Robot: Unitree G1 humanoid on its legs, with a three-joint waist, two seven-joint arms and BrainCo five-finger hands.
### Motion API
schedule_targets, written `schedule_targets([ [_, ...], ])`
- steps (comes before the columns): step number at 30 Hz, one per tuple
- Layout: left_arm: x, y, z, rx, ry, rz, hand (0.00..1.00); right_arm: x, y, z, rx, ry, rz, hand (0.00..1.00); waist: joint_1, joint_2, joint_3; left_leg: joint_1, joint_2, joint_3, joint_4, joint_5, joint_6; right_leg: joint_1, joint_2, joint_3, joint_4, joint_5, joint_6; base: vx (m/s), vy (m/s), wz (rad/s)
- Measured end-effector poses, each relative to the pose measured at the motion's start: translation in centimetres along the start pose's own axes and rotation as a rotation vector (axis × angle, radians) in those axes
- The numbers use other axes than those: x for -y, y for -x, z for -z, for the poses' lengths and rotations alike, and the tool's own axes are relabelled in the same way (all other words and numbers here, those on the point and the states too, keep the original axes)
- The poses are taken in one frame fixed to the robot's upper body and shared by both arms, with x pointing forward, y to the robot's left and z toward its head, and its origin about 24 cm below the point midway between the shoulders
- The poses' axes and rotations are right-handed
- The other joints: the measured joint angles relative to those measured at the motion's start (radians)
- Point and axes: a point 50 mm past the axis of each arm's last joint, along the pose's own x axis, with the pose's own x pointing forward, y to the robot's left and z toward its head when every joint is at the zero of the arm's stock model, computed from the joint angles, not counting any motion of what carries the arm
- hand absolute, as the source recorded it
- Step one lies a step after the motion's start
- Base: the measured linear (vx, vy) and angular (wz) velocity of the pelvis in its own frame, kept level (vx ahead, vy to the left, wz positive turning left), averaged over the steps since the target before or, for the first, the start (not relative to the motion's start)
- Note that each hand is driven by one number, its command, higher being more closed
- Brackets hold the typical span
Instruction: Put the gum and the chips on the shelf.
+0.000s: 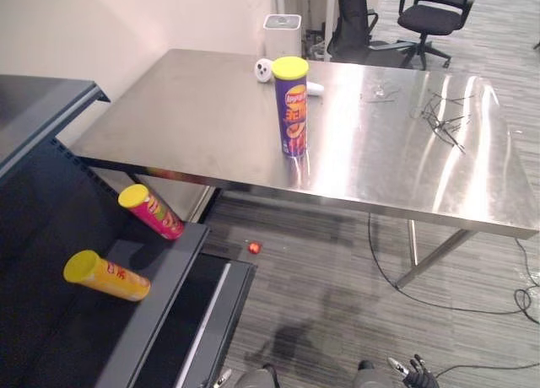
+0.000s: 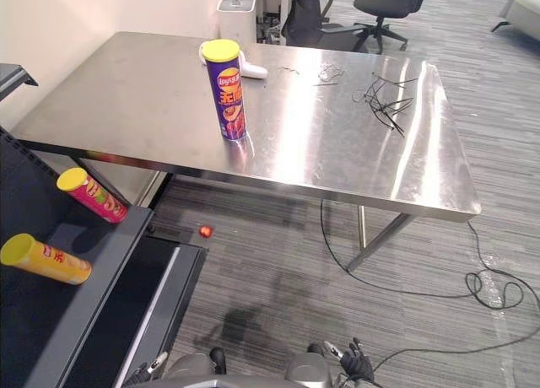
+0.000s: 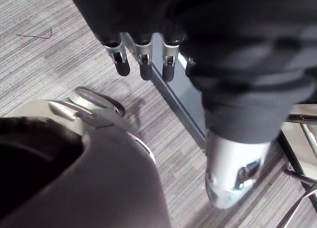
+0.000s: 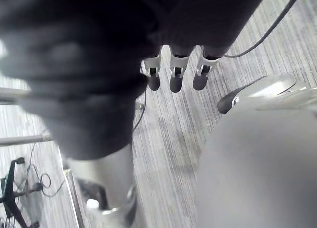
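A purple chips can with a yellow lid stands upright on the steel table. Just behind it lies a small white object; whether it is the gum I cannot tell. On the dark shelf at the left stand a pink can and a yellow can, both upright. My left hand hangs low over the carpet with relaxed fingers and holds nothing. My right hand hangs the same way, and its fingertips show at the lower edge of the left eye view.
A small red thing lies on the carpet under the table's near edge. Thin black wires are strewn on the table's right half. A white bin and office chairs stand behind the table. A black cable loops on the floor at the right.
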Motion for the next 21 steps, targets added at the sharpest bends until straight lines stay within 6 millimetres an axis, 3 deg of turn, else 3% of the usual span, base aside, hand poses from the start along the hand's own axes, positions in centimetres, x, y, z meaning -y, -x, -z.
schedule_targets([
  [3,0.0,0.1,0.4,-0.002,0.009,0.013,0.00,-0.4,-0.2,-0.9,0.053,-0.012,0.022,0.00,0.009,0.014,0.001,0.043,0.017,0.103,-0.061,0.006,0.011,-0.025,0.004,-0.169,-0.026,0.103,-0.051,-0.02,0.126,-0.86],
  [5,-0.3,0.2,0.2,0.015,0.006,0.016,0.00,-0.8,-0.3,-1.1,0.069,-0.019,0.022,0.00,0.018,0.000,-0.003,0.045,0.007,0.156,-0.077,0.010,0.018,-0.043,-0.010,-0.273,-0.043,0.109,-0.059,-0.04,0.066,-0.74],
  [8,-0.1,0.2,-0.1,0.029,0.003,0.024,0.00,-0.7,-0.3,-1.0,0.072,-0.023,0.038,0.00,0.028,-0.009,-0.005,0.038,-0.002,0.154,-0.077,0.012,0.020,-0.038,-0.009,-0.309,-0.079,0.108,-0.058,-0.02,-0.015,-0.17],
  [13,0.3,0.2,-0.3,0.036,0.009,0.038,0.00,-1.5,-0.8,-2.9,0.145,-0.102,0.075,0.00,0.036,-0.006,0.003,0.034,0.005,0.119,-0.135,0.066,0.009,-0.039,0.009,-0.350,-0.103,0.111,-0.052,-0.05,-0.082,0.16],
  [15,0.5,0.2,-0.6,0.051,0.011,0.049,0.00,-1.7,-0.9,-4.4,0.201,-0.170,0.087,0.00,0.058,-0.010,0.003,0.037,0.010,0.112,-0.157,0.084,0.004,-0.035,0.018,-0.359,-0.121,0.110,-0.054,-0.06,-0.052,0.08],
  [18,0.5,0.3,-0.8,0.061,0.011,0.055,0.00,-1.8,-0.9,-7.4,0.320,-0.271,0.113,0.00,0.061,-0.023,0.001,0.037,0.012,0.092,-0.181,0.103,0.000,-0.028,0.023,-0.374,-0.134,0.112,-0.051,-0.04,-0.036,0.18],
  [21,0.2,0.5,-1.0,0.080,0.023,0.055,0.00,-1.7,-0.1,-11.8,0.500,-0.370,0.122,0.00,0.066,-0.039,-0.001,0.036,0.011,0.090,-0.185,0.106,0.001,-0.019,0.024,-0.375,-0.153,0.125,-0.048,0.00,0.000,0.00],
])
